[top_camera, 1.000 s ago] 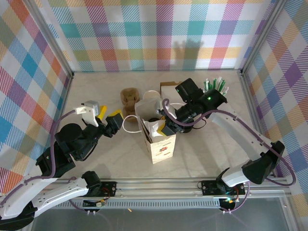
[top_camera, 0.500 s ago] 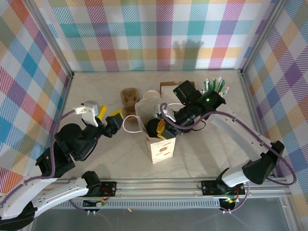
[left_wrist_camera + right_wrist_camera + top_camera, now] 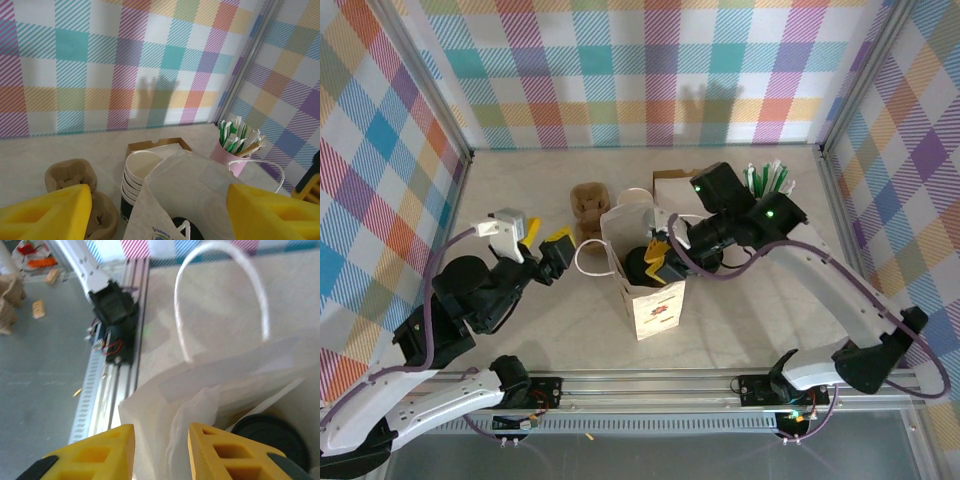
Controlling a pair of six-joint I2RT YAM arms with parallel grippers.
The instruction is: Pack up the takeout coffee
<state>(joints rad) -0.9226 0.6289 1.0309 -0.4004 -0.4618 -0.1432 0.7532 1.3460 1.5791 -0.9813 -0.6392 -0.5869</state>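
Shows takeout coffee (image 3: 270, 437) standing inside paper bag (image 3: 655, 305) at the middle of the counter (image 3: 750, 320), black lid up. Shows right hand (image 3: 161, 452), tighter a second ago, now parted, grasping nothing, beside the lid. Left hand (image 3: 546, 238) released, well apart. Suggests packing nearly done.

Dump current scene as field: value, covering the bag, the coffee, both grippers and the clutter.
paper bag: upright mid-table, mouth open, white loop handles
takeout coffee: inside the bag, black lid showing, cup body hidden
right gripper: at the bag's mouth, fingers slightly apart, not on the coffee
left gripper: open, empty, left of the bag
stack of lidless white cups: behind the bag
pulp cup carrier: behind the bag, to the left
pink cup of stirrers: back right
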